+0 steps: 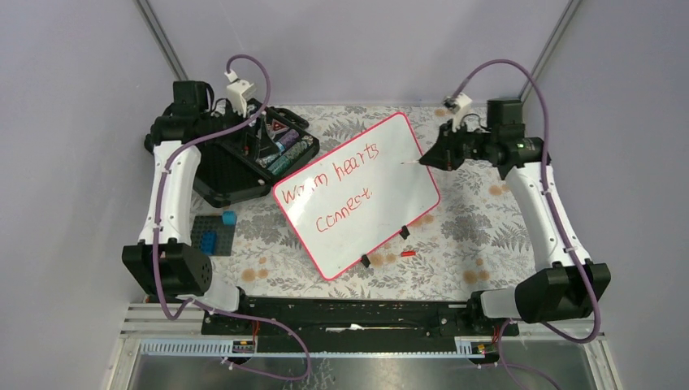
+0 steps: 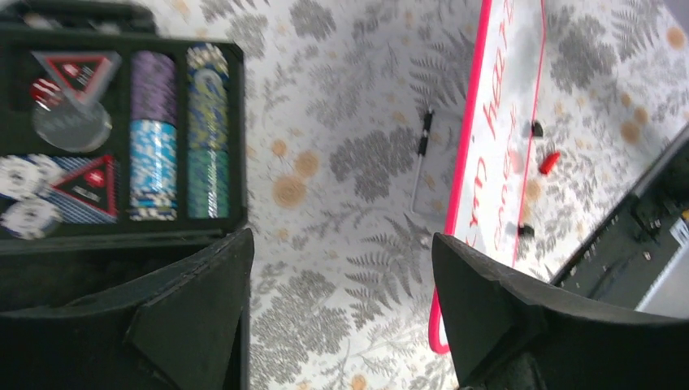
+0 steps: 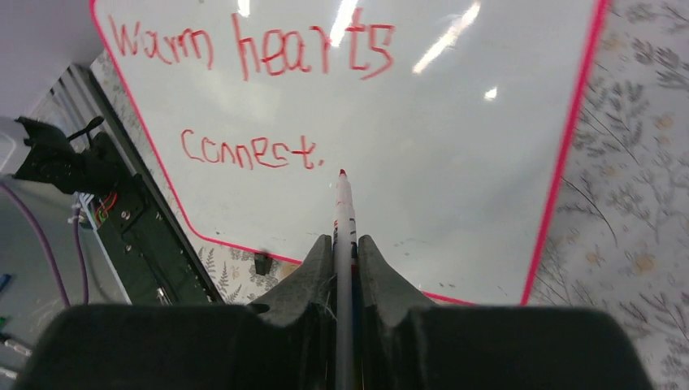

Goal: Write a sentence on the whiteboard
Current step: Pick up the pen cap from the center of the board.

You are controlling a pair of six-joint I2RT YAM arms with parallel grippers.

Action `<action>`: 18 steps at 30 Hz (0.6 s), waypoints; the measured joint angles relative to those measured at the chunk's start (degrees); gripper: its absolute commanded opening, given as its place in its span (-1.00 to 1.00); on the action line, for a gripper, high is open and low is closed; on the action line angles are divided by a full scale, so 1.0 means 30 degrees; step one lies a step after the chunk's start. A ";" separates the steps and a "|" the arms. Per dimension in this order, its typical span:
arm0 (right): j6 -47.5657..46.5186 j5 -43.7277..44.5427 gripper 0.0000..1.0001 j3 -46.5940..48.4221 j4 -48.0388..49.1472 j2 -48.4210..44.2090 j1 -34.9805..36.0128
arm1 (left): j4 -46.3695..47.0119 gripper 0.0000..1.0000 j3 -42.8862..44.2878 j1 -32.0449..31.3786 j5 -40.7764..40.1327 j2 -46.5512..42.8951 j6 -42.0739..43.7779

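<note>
The whiteboard (image 1: 382,207) lies tilted in the middle of the table, white with a pink-red rim and two black clips on its near edge. The sentence (image 1: 331,185), "Warm hearts connect.", runs across it in red in two lines, and shows again in the right wrist view as the sentence (image 3: 252,53) on the whiteboard (image 3: 455,162). My right gripper (image 1: 431,157) hovers at the board's far right edge, shut on a white marker (image 3: 344,215) whose red tip points at the board just past the full stop. Over by the black case, my left gripper (image 2: 341,284) is open and holds nothing.
An open black case (image 1: 236,175) of poker chips sits at the back left. Blue bricks on a grey baseplate (image 1: 213,236) lie near the left arm. A red cap (image 1: 408,253) rests by the board's near edge. A thin wire stand rests on the fern tablecloth behind the board.
</note>
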 measured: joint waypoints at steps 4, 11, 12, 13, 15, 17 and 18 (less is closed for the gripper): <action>0.0277 -0.1151 -1.00 -0.0831 0.0240 -0.0211 -0.3300 | 0.0423 0.70 0.2302 -0.0452 -0.0641 0.0437 -0.0561; 0.0503 -0.1800 -1.00 -0.2470 0.0656 -0.0262 -0.7431 | 0.1326 0.57 0.3701 -0.6382 -0.2871 0.1180 -0.0364; 0.0568 -0.1800 -1.00 -0.2776 0.0809 -0.0313 -0.7832 | 0.1450 0.55 0.3701 -0.7912 -0.3308 0.1530 -0.0226; 0.0648 -0.1792 -1.00 -0.3104 0.0984 -0.0393 -0.8131 | 0.1501 0.53 0.3701 -0.8743 -0.3650 0.1807 -0.0168; 0.0896 -0.1770 -1.00 -0.3803 0.1333 -0.0663 -0.8663 | 0.1647 0.51 0.3701 -1.1242 -0.4626 0.2878 0.0153; 0.1239 -0.1741 -1.00 -0.4510 0.1770 -0.1005 -0.9063 | 0.1953 0.47 0.3519 -1.3216 -0.5442 0.3956 0.0342; 0.1435 -0.1734 -1.00 -0.4801 0.1982 -0.1137 -0.9231 | 0.2157 0.46 0.3286 -1.4076 -0.5850 0.4401 0.0437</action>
